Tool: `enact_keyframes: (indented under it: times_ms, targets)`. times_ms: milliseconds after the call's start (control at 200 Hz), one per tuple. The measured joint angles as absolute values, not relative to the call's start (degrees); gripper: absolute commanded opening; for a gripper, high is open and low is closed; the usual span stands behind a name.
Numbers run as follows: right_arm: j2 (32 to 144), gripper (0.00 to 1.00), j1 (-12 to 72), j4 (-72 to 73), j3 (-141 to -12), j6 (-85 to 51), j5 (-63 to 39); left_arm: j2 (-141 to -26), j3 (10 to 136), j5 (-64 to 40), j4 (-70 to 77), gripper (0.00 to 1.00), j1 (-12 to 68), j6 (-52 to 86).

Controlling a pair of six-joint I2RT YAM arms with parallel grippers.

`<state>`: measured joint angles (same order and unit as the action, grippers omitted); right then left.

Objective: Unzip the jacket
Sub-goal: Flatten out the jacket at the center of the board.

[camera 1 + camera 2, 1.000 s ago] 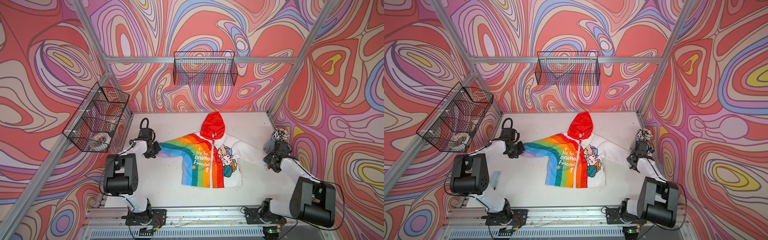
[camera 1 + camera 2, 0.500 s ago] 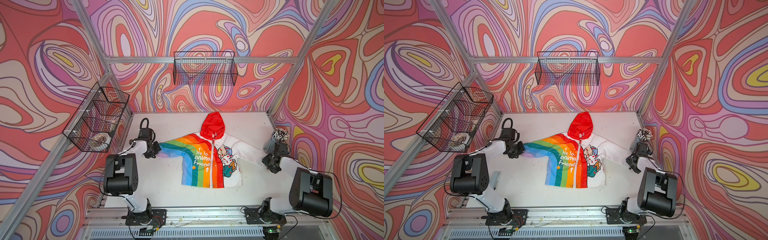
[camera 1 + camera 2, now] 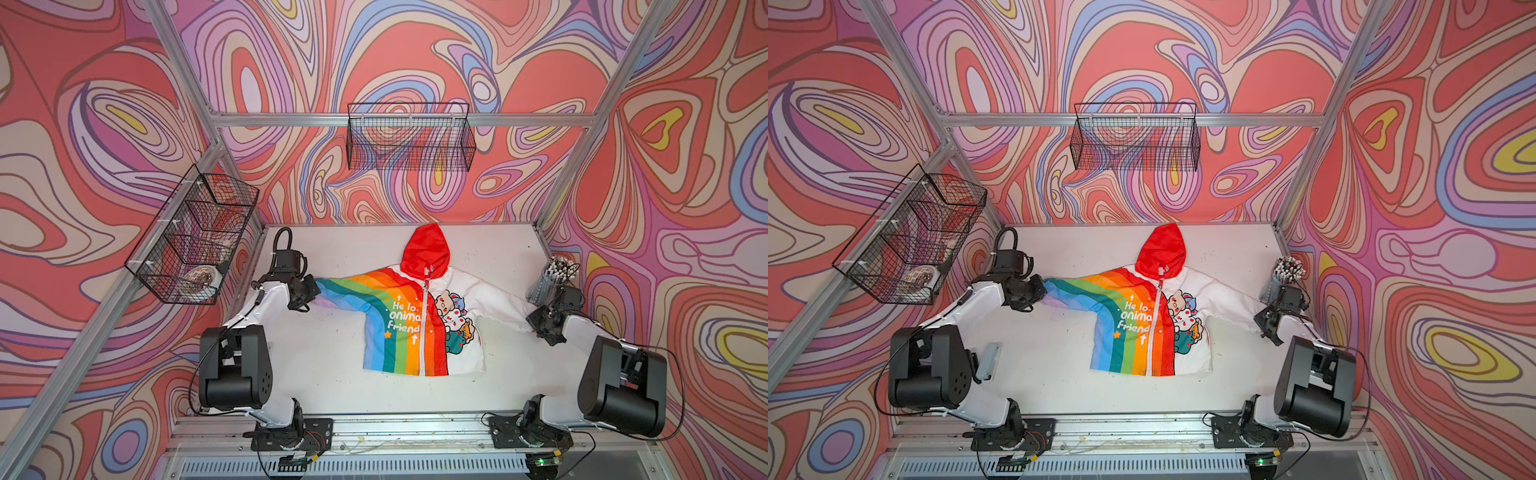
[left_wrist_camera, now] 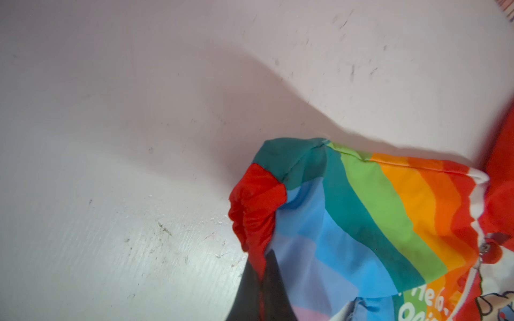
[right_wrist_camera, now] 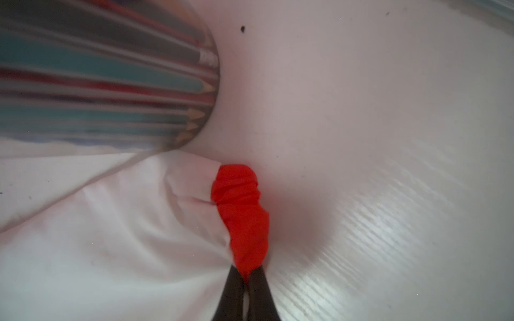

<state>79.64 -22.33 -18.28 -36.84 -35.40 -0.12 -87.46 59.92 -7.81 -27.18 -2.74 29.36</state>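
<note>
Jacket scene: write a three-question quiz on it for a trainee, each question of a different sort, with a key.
1. True or false: the left gripper is open and clear of the jacket.
2. The right gripper pinches: A) the red cuff of the white sleeve; B) the hood; C) the zipper pull.
3. Fill in: the cup of pencils stands beside the jacket's ___ sleeve.
Key: 1 false; 2 A; 3 white.

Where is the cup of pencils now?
In both top views the cup of pencils stands at the right edge of the table, just beyond the right pincer, beside the jacket sleeve.
</note>
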Motion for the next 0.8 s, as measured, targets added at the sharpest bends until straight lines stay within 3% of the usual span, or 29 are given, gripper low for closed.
enact_keyframes:
  times_ms: [270, 801]
  targets:
    - [69.12, 0.00, -22.48, -22.11, -38.37, -35.48, 3.49, -82.94, 68.60, -4.43, -33.58, 0.00, -3.25, 29.15]
    - [74.87, 0.00, -23.59, -23.94, -40.40, -36.21, 6.07, -86.35, 68.23, -1.45, -37.93, 0.00, -6.39, 28.73]
